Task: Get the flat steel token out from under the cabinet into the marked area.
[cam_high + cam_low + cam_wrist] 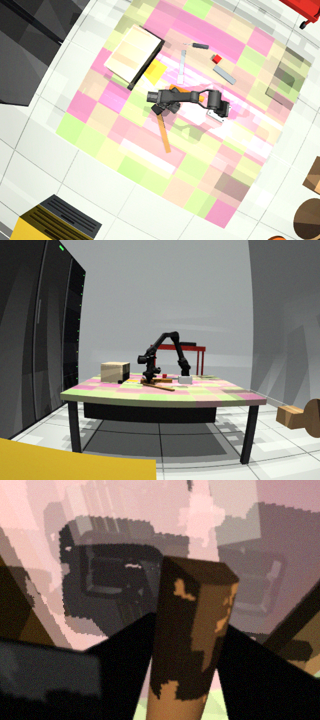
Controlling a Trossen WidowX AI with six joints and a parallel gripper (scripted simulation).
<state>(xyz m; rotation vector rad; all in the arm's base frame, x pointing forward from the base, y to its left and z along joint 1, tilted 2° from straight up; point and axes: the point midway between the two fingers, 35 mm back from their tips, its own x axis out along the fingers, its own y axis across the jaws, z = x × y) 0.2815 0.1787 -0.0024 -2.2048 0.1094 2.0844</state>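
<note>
The beige cabinet (132, 53) (112, 372) stands at the table's back left, with its dark front face turned to the yellow marked area (155, 71). The steel token is not visible in any view. My gripper (157, 111) (148, 378) (185, 624) is low over the table, a little in front of the marked area. It is shut on a wooden piece. A separate long orange stick lies on the table, pointing away from the cabinet.
A second orange bar (200, 98) (162, 380) lies under my arm. A pale grey strip (181, 66), a grey bar (224, 74), a red cube (217, 59) (164, 375) and a dark-handled tool (199, 45) lie behind it. The arm's base (216, 116) (185, 379) is to the right.
</note>
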